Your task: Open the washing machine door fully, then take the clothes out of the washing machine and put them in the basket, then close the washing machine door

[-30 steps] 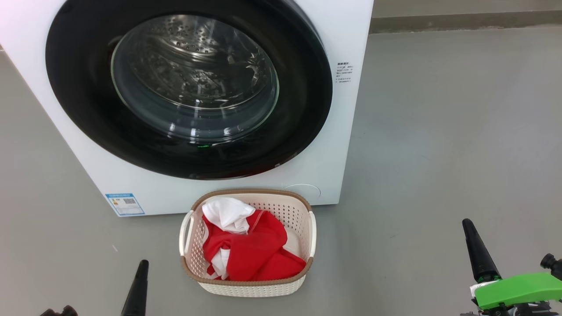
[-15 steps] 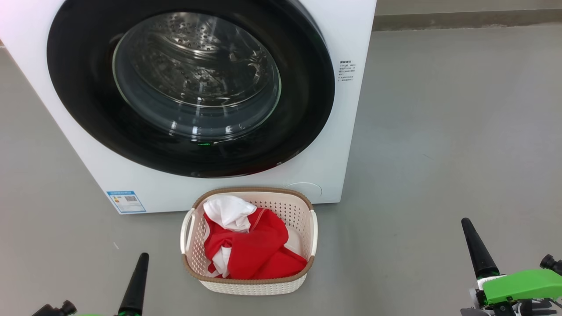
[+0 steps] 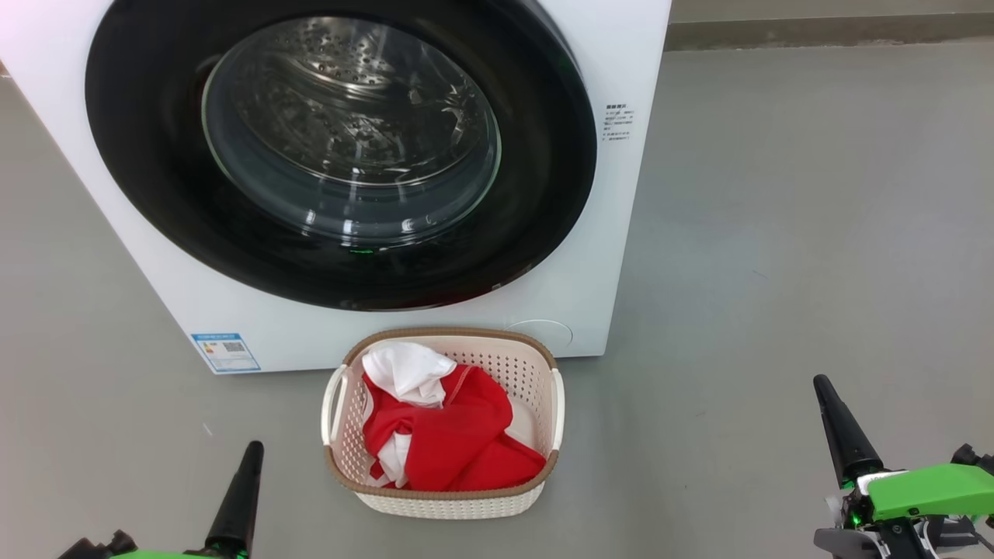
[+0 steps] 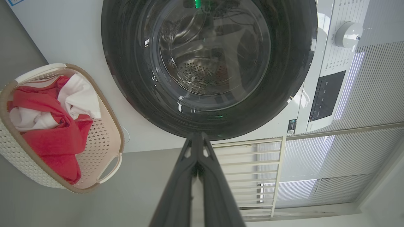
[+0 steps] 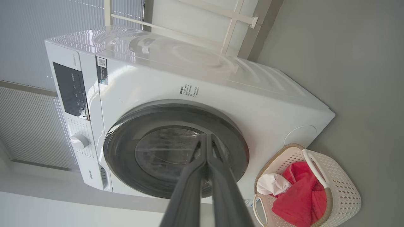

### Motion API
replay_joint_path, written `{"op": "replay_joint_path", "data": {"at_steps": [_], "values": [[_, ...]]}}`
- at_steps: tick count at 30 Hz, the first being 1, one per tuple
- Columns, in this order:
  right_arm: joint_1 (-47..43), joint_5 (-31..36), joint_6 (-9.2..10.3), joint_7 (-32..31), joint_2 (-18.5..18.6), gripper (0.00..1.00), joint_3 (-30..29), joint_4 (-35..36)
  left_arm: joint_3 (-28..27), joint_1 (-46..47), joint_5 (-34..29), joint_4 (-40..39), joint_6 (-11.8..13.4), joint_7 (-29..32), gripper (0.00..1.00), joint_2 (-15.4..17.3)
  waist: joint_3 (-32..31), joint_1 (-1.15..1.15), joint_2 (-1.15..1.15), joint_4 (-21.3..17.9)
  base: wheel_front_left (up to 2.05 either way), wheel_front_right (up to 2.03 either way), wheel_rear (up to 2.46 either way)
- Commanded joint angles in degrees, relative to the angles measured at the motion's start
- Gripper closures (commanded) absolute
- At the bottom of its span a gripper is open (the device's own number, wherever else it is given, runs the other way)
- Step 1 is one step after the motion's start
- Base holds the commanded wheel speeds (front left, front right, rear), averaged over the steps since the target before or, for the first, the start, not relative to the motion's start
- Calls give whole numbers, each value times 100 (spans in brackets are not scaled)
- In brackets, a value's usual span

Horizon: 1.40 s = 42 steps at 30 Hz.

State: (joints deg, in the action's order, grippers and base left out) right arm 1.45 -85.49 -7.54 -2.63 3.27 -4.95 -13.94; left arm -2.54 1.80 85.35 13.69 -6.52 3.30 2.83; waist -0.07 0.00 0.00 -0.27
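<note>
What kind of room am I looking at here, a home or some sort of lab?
Likely a laundry corner, though I cannot tell whether home or mock-up: a white front-loading washing machine, a basket of red and white clothes before it, and a bare grey floor.

Laundry area: white washing machine [image 3: 256,326], small basket [image 3: 443,506], bare grey floor [image 3: 776,233].

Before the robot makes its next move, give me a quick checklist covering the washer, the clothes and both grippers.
1. The washing machine door is shut: ok, flush with the front; whether it is latched, cannot tell.
2. The drum is empty: ok, no fabric seen through the door.
3. The clothes are in the basket: ok.
4. The basket stands upright on the floor: ok.
5. The left gripper is shut and holds nothing: ok.
6. The right gripper is shut and holds nothing: ok.
</note>
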Motion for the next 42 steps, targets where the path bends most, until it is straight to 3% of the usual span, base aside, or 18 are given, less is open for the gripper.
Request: {"op": "replay_joint_path", "data": {"at_steps": [1,11,42], "values": [[333,-188,4,-57,97,100,67,112,-208,307,193,-86,-59,50,100,102,3,0,0,4,0,0,0],[455,-831,5,-227,103,100,40,3,-266,428,792,31,-97,213,100,101,25,0,0,27,0,0,0],[461,-779,5,-278,59,100,-23,-1,-310,431,754,32,-97,248,100,70,25,0,0,27,0,0,0]]}}
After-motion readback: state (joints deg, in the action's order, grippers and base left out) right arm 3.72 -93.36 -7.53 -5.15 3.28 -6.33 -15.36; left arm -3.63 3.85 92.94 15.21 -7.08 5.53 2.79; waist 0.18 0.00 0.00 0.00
